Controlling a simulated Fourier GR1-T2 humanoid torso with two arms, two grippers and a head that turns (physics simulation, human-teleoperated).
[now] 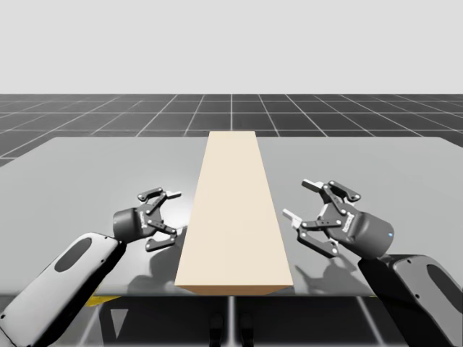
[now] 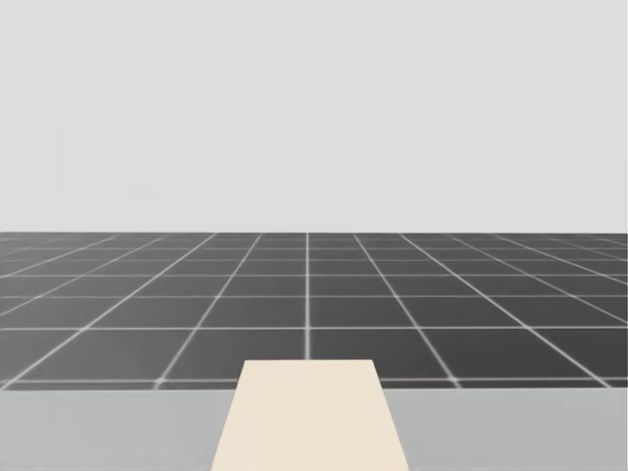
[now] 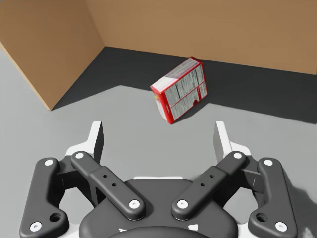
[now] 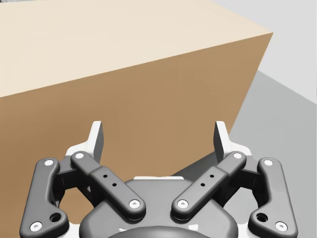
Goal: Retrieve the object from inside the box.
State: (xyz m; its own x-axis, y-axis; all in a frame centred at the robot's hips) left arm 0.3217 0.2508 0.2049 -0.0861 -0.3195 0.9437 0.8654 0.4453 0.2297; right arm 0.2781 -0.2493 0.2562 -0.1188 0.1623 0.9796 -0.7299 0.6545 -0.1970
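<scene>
Sitting ungrabbed at 12 o'clock inside the tan cardboard box [image 3: 49, 44], the little red-and-white carton [image 3: 179, 90] awaits my wide-open left gripper [image 3: 159, 137].

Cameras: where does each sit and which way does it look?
High view: above the table, looking down at the tan box; both arms show, left gripper and right gripper open beside it.
Head view: on my head, looking over the box's top at the grid floor.
Left wrist view: on my left hand, looking into the box at a small red box ahead of its gripper.
Right wrist view: on my right hand, facing the box's wall past its gripper.
Shared: high and head views show the box's pale top.
</scene>
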